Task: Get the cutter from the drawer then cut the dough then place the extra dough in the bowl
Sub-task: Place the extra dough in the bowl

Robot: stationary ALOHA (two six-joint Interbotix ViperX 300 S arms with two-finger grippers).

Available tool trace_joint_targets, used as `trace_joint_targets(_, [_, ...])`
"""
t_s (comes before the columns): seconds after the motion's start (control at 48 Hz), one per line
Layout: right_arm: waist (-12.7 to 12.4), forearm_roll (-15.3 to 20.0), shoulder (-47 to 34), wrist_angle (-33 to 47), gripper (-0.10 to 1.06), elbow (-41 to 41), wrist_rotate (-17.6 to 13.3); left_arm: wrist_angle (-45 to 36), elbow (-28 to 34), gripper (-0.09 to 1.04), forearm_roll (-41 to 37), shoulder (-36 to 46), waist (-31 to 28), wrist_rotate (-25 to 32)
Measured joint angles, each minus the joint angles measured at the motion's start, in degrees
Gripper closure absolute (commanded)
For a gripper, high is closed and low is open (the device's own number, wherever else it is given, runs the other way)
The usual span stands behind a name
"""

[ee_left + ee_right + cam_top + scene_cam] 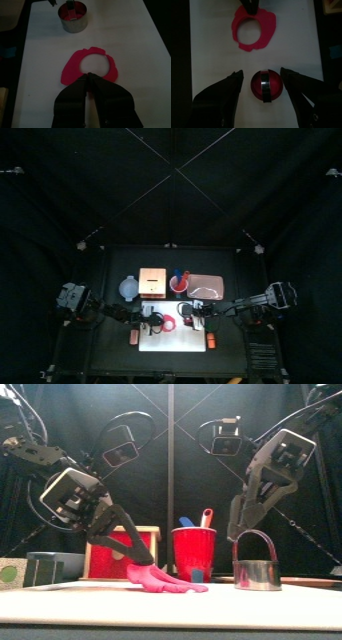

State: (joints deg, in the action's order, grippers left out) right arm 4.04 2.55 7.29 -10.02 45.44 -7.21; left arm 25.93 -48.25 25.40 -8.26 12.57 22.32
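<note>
A pink dough ring (83, 62) lies on the white cutting board (140, 45). My left gripper (90, 75) is shut on the ring's near edge. In the front view that edge of the ring (167, 580) is lifted off the board under the left gripper (132, 562). The round metal cutter (255, 573) stands upright on the board to the right, its wire handle up. A red disc of dough sits inside the cutter (264, 86). My right gripper (262, 72) is open, its jaws on either side of the cutter, and in the front view it hangs just above the cutter's handle (242, 524).
Behind the board stand the red cup (194, 551) with two toy knives, the wooden box with its red drawer front (110, 555), and the blue-grey bowl (54, 567) at the far left. The pink tray (206, 285) lies at the back right.
</note>
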Motion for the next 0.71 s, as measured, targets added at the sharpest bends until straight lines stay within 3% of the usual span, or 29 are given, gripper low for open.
trace_joint_targets(0.333, [-0.2,0.2,-0.1,1.2,0.04,0.0,0.0,-0.4,-0.5,0.34,-0.1,1.1,-0.9,-0.1])
trace_joint_targets(0.583, [-0.2,0.2,-0.6,1.3,0.04,0.0,0.0,-2.2,-0.5,0.08,2.7,2.3,-1.6,-0.2])
trace_joint_targets(0.708, [-0.3,0.1,-0.6,1.2,0.04,-0.1,0.0,-7.0,0.1,0.0,5.8,2.4,-2.9,-0.3])
